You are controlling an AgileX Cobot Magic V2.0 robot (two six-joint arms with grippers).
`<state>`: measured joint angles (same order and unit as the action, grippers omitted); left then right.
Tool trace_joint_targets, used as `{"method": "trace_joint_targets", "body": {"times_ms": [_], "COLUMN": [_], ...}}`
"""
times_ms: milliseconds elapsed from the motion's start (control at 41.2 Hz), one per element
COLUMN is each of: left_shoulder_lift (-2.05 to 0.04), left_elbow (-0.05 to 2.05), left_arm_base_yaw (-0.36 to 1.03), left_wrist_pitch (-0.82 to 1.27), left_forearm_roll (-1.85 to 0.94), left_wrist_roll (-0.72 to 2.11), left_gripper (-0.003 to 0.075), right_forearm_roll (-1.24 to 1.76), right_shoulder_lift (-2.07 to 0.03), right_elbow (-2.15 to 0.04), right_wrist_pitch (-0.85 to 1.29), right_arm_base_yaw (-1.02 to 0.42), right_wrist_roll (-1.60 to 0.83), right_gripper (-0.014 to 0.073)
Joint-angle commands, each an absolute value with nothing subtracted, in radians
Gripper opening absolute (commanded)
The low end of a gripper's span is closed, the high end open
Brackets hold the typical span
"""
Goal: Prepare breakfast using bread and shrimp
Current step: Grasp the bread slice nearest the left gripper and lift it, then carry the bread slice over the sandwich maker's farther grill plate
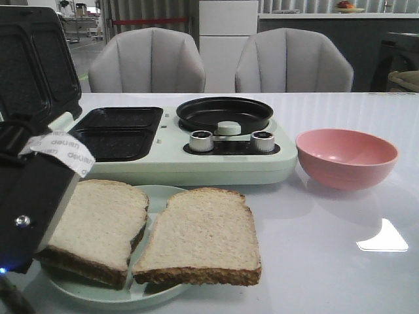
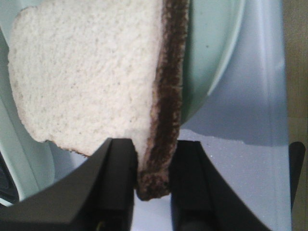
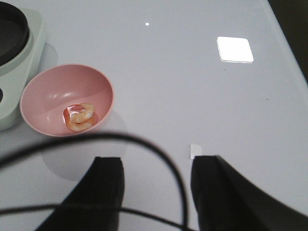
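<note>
- Table [image 1: 340, 222]: a pale glossy surface that carries everything within reach of both arms.
- Breakfast maker [image 1: 196, 147]: it sits centrally behind the plate, with its hinged lid [image 1: 33, 65] raised, so the two dark sandwich wells [image 1: 118, 134] are exposed, presumably to receive bread; a round pan [image 1: 224, 113] occupies its other half.
- Plate [image 1: 154, 291]: pale green, nearest the camera, it presents two slices side by side.
- Bread, left slice [image 1: 98, 226]: its crusted corner overhangs the plate rim, which gives the fingers an edge to close on.
- Bread, right slice [image 1: 203, 235]: it lies flat and untouched, judged to be awaiting its turn.
- Left gripper [image 2: 153, 180]: its jaws straddle the crust of the left slice and are closing on it, not yet clamped on that edge.
- Right gripper [image 3: 156, 185]: its fingers are parted with nothing between them; it hangs over bare table near the bowl.
- Pink bowl [image 3: 67, 100]: it stands just beside the breakfast maker and confines the small pieces.
- Shrimp [image 3: 80, 117]: curled orange-white pieces at the bowl's bottom, not yet taken.
</note>
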<state>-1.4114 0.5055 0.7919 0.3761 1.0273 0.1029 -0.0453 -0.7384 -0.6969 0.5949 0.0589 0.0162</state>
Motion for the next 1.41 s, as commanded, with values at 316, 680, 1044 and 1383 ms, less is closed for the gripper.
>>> {"method": "trace_joint_targets", "body": {"times_ms": [316, 680, 1044, 1383], "left_shoulder_lift": [-1.338, -1.205, -1.034, -1.017], "left_elbow": [0.532, 0.532, 0.617, 0.693], "left_arm_base_yaw": [0.817, 0.886, 0.944, 0.916], "left_wrist_pitch": [0.446, 0.522, 0.576, 0.511], "left_forearm_roll": [1.023, 1.016, 1.029, 1.242], "left_wrist_roll": [0.086, 0.086, 0.086, 0.086], "left_gripper": [0.0099, 0.0099, 0.0099, 0.0099], "right_forearm_roll": [-0.053, -0.053, -0.053, -0.053], "right_shoulder_lift": [-0.739, -0.739, -0.739, -0.739], "right_elbow": [-0.732, -0.732, -0.732, -0.732], "right_wrist_pitch": [0.527, 0.527, 0.527, 0.527], "right_arm_base_yaw": [0.061, 0.061, 0.061, 0.061], "right_wrist_roll": [0.007, 0.007, 0.007, 0.007], "right_gripper": [0.044, 0.044, 0.044, 0.044]}}
